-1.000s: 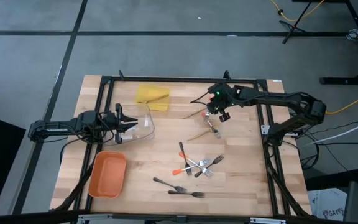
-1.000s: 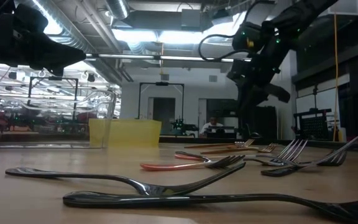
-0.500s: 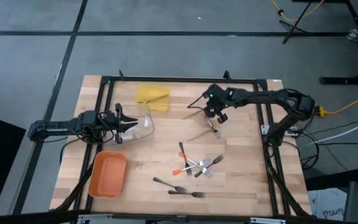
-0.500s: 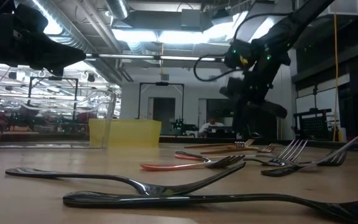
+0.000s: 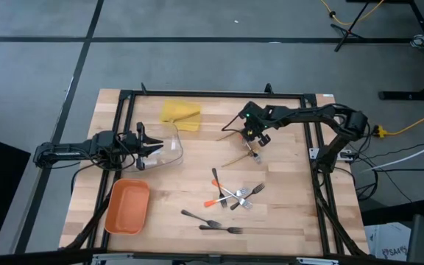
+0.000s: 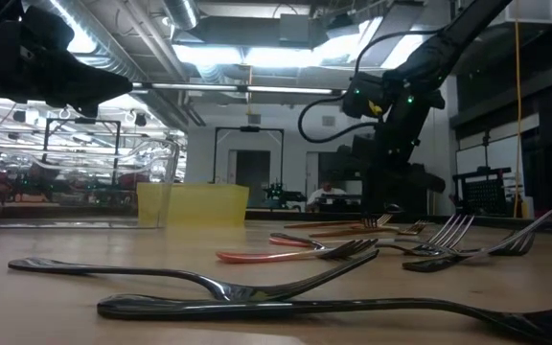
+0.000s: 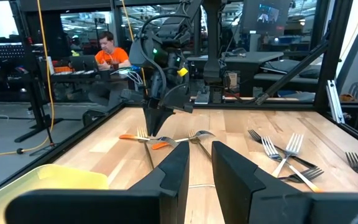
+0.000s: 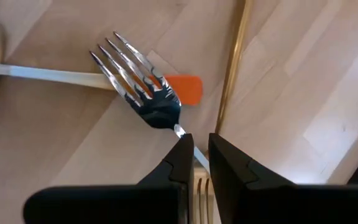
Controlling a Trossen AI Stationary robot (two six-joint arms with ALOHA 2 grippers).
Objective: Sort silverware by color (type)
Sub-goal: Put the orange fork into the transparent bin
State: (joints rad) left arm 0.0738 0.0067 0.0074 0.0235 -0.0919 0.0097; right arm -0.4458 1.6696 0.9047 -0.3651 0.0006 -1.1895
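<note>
A: Near the far middle of the table (image 5: pixel 285 221), our right gripper (image 5: pixel 255 141) is down over a silver fork (image 8: pixel 143 93). Wrist view shows the jaws at its thin neck, so we don't count it as gripped yet.

B: What lies close to it?

A: An orange handle tip (image 8: pixel 184 88) lies just under the tines, and a tan wooden utensil (image 8: pixel 232 62) runs right beside the fingers. Another pale handle (image 8: pixel 48 76) crosses behind the fork head.

B: Once it's gripped, we lift straight up, slowly. Any tilt or sideways drag and we likely pull the neighbours along.

A: Agreed. The grip would be on a narrow section, so the fork may pivot. We'd check that it hangs steady before we carry it.

B: Left side?

A: Left gripper (image 5: pixel 150 147) waits at the clear tray (image 5: pixel 169 147), fingers a narrow gap apart, holding nothing we can see. Yellow tray (image 5: pixel 180 114) and orange tray (image 5: pixel 127 207) sit on that side too.

B: Remaining silverware?

A: A mixed cluster (image 5: pixel 234 195) lies mid-table, and two dark forks (image 5: pixel 212 223) lie near the front edge. None sorted yet, as far as we can judge.
</note>
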